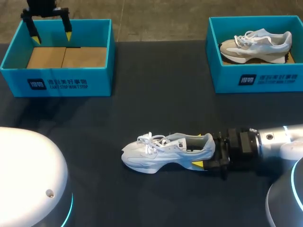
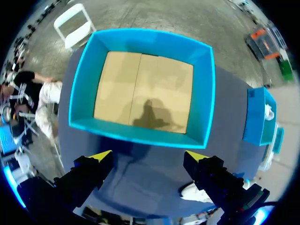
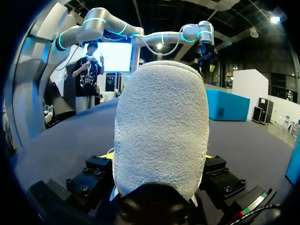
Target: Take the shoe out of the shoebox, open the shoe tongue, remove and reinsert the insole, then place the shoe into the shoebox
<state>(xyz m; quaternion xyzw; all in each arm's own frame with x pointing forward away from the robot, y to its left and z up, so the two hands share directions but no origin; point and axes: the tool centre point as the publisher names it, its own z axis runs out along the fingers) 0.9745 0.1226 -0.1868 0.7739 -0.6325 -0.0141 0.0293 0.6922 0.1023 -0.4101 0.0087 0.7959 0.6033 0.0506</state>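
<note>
Shoe (image 1: pixel 163 151) lying on table (image 1: pixel 142 109), heel clamped inside right end effector (image 1: pixel 204 156).

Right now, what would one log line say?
shoe: on table | right gripper: shut on its heel | left gripper: open, above empty shoebox | other shoebox: holds second shoe
</note>
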